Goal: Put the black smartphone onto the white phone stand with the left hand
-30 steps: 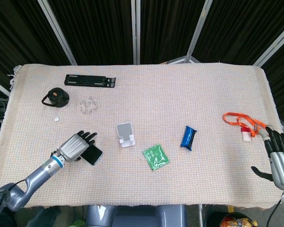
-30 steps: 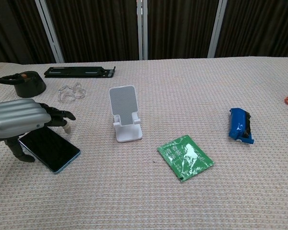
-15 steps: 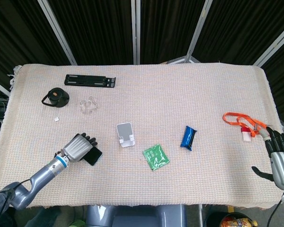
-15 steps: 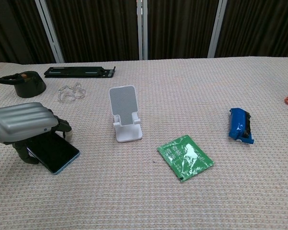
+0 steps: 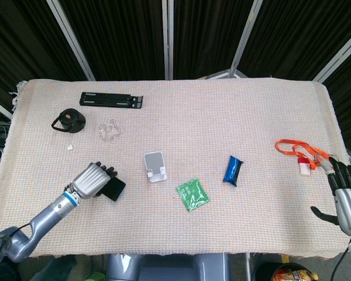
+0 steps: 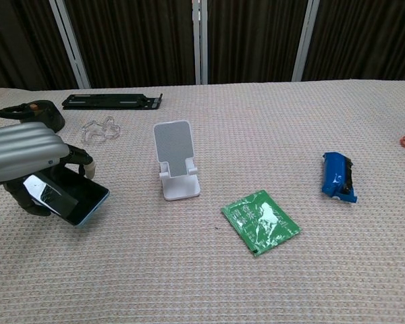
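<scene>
Fingers: we see the left hand [image 6: 23, 158] with its fingers [image 6: 77, 162] curled over the top edge of the black smartphone [image 6: 64, 196], thumb under it; the phone is gripped

Smartphone: tilted, its far end raised under the palm, its near corner low by the cloth; we cannot tell whether that corner touches; in the head view the phone [image 5: 113, 188] pokes out to the right of the left hand [image 5: 90, 180]

Stand: the white phone stand [image 6: 177, 165] sits upright on the counter [image 6: 256, 290], near the phone on its right, apart from it, nothing on its ledge; from above, the stand [image 5: 155, 167] is close to the middle of the cloth

Right hand: the right hand [image 5: 346, 196] is at the counter's right edge in the head view, fingers apart, holding nothing; the chest view does not show it

Around: we have a green packet [image 6: 260, 221] just right of the stand; a blue packet [image 6: 338, 177] further right; an orange lanyard [image 5: 298, 149] near the right edge; a black cap [image 5: 68, 120], a clear plastic piece [image 5: 109, 129] and a long black holder [image 5: 112, 100] at the far left
</scene>
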{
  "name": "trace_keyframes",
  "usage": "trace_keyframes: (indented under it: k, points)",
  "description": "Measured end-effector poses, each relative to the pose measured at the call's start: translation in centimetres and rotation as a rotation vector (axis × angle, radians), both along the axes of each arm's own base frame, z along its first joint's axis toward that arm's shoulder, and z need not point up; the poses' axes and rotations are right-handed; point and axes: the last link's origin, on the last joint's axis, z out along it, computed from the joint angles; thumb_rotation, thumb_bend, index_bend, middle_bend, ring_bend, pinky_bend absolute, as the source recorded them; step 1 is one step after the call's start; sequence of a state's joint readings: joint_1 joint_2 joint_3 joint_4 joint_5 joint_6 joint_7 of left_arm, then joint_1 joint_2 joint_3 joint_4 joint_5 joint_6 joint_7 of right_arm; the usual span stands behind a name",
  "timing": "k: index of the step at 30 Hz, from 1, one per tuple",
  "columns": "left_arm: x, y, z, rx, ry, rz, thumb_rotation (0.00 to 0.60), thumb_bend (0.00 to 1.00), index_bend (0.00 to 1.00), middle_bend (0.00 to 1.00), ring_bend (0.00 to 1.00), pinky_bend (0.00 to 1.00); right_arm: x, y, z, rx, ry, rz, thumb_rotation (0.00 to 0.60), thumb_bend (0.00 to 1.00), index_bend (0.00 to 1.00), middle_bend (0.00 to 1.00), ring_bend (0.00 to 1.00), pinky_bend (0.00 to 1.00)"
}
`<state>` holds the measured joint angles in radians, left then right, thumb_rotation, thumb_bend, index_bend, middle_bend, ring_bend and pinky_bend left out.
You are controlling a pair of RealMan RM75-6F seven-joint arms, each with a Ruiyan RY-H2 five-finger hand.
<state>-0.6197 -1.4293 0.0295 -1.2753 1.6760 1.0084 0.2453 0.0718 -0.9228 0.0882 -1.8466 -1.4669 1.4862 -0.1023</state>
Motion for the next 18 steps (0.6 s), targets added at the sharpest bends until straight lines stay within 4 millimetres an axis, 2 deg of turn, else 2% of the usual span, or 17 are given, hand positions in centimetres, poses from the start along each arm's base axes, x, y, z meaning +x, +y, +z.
trace_keyframes:
  k: [5, 9, 14, 18]
  points:
    - [1.8, 0.1, 1.8, 0.064, 0.001, -0.115, 0.6, 0.0, 0.56, 0.42, 0.5, 0.47, 0.1, 0.1, 0.3, -0.006, -0.011, 0.006, 0.6, 0.0, 0.0, 0.0, 0.0, 0.0]
    - [4.2, 0.4, 3.1, 0.139, 0.045, -0.289, 0.6, 0.0, 0.58, 0.42, 0.5, 0.47, 0.2, 0.2, 0.5, -0.01, -0.019, 0.012, 0.6, 0.0, 0.0, 0.0, 0.0, 0.0]
    - [7.7, 1.2, 3.7, 0.234, 0.167, -0.528, 0.6, 0.0, 0.58, 0.42, 0.5, 0.46, 0.3, 0.3, 0.8, -0.018, -0.029, 0.017, 0.6, 0.0, 0.0, 0.0, 0.0, 0.0]
    - [10.8, 2.3, 3.4, 0.306, 0.313, -0.714, 0.6, 0.0, 0.58, 0.42, 0.5, 0.46, 0.3, 0.4, 1.2, -0.029, -0.041, 0.017, 0.6, 0.0, 0.0, 0.0, 0.0, 0.0]
